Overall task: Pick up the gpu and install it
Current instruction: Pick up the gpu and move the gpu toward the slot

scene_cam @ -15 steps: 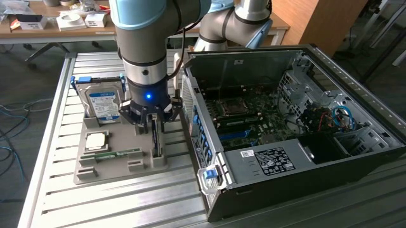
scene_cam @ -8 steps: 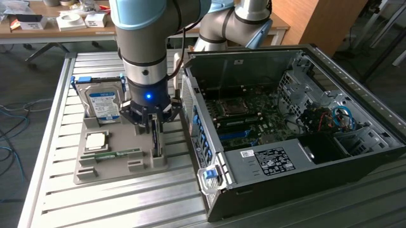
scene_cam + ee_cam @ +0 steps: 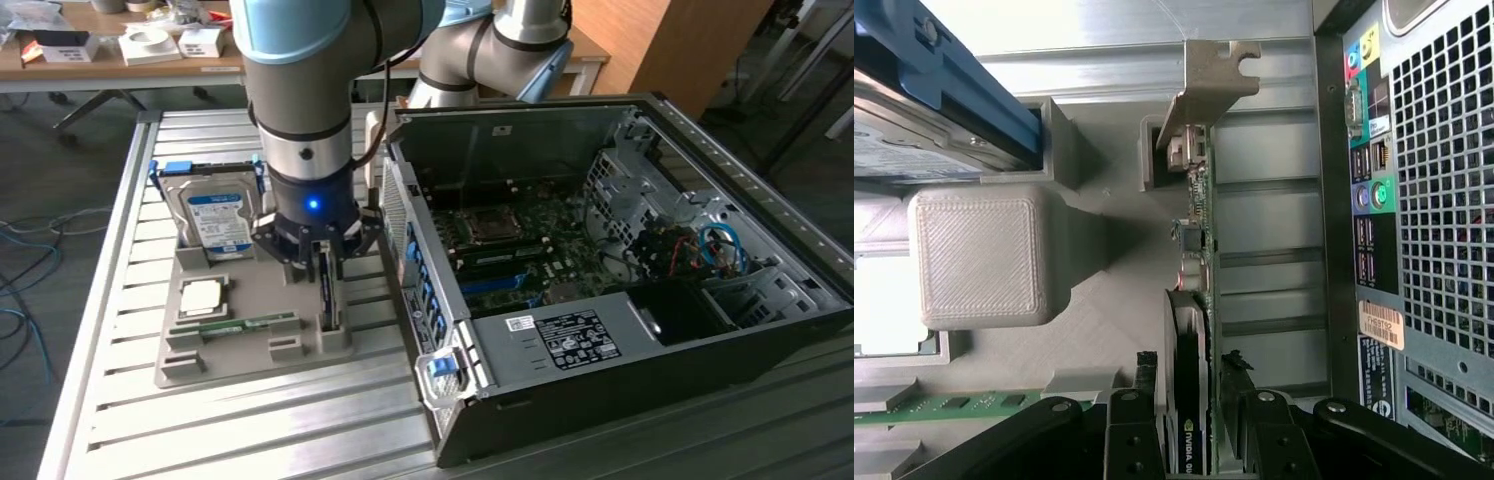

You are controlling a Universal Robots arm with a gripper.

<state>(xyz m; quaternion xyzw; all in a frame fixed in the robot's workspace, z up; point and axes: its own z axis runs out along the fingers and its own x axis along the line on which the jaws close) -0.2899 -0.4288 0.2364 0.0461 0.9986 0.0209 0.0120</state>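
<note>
Quantities: one gpu (image 3: 328,305), one hard drive (image 3: 218,215), one memory stick (image 3: 247,323), one processor (image 3: 203,297), one grey holder tray (image 3: 227,368), one open computer case (image 3: 601,335), one bench (image 3: 200,440), one hand (image 3: 323,268).

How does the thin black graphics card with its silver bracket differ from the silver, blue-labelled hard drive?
The black graphics card is thinner than the silver hard drive. The card is nearer the open computer case, the drive farther off. Both stand on edge in the grey holder.
</note>
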